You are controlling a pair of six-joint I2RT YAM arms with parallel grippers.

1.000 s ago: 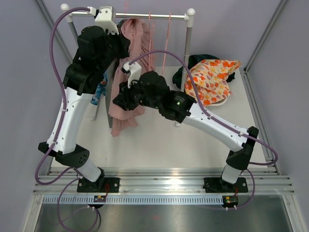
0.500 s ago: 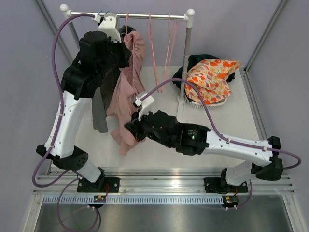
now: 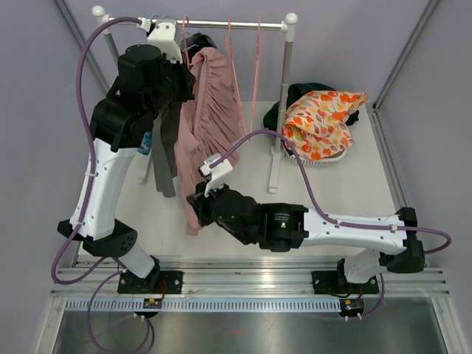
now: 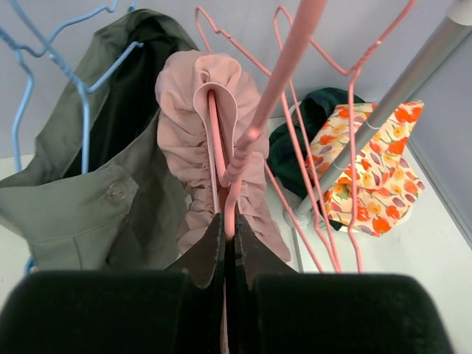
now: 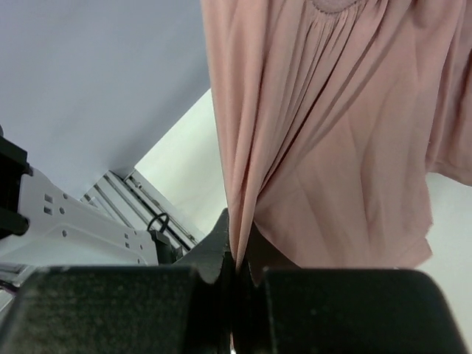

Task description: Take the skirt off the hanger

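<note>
A: Where's the skirt point(image 3: 210, 110)?
B: On the pink hanger point(image 4: 276, 77), under the left part of the rail point(image 3: 251, 24). The gathered waistband is bunched around the hanger wire and the cloth hangs down towards the table point(image 3: 332, 192).

A: What about the left gripper point(image 4: 228, 221)?
B: It's up by the rail, jaws pressed together on the hanger's thin wire, just below the waistband. It's pinching wire, and I can't tell if any cloth is in there too.

A: And the right gripper point(image 5: 234, 243)?
B: That one's low. Its fingers are closed on a fold of the skirt near the bottom hem, and the pink cloth runs up from the pinch in pleats. From the top view, that arm reaches across in front of the rack to the skirt's lower edge.

A: What's next to the skirt?
B: An olive garment point(image 4: 88, 199) on a blue hanger point(image 4: 85, 125), just beside it on the left and touching it. The bare pink hangers point(image 3: 258, 51) are on the right.

A: Anything else?
B: A floral cloth point(image 3: 324, 122) is piled in a basket point(image 3: 313, 161) to the right of the rack post, well apart from the skirt.
</note>
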